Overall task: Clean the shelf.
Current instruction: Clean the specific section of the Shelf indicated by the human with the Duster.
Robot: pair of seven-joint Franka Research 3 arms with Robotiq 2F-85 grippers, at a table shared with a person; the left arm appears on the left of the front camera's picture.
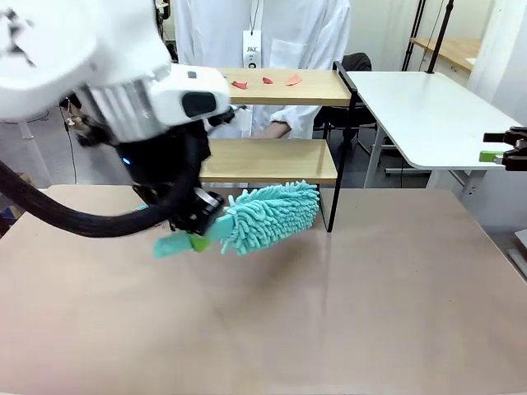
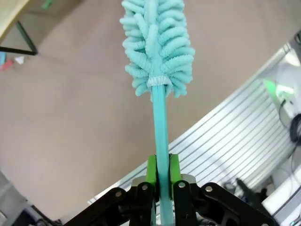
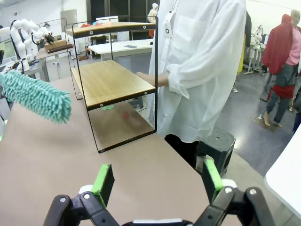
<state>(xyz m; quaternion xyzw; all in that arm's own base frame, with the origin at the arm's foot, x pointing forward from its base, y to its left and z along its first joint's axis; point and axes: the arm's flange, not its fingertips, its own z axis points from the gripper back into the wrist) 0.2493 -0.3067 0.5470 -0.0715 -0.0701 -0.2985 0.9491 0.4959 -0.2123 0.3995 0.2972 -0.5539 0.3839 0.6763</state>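
Note:
The shelf point(image 1: 272, 160) stands at the table's far side, two wooden boards in a black frame. Its top board carries three red scraps point(image 1: 268, 81). My left gripper point(image 1: 198, 239) is shut on the handle of a teal fluffy duster point(image 1: 272, 216), whose head hangs just in front of the lower board. In the left wrist view the green pads point(image 2: 151, 170) clamp the duster's handle point(image 2: 161, 127). My right gripper point(image 3: 157, 181) is open and holds nothing, well off to the shelf's side point(image 3: 113, 80); in the front view the right gripper point(image 1: 496, 155) sits at the right edge.
A person in a white coat point(image 1: 263, 33) stands behind the shelf with a hand point(image 1: 276, 129) at the lower board. A white table point(image 1: 428, 115) adjoins at the right. The brown tabletop point(image 1: 329, 313) stretches in front.

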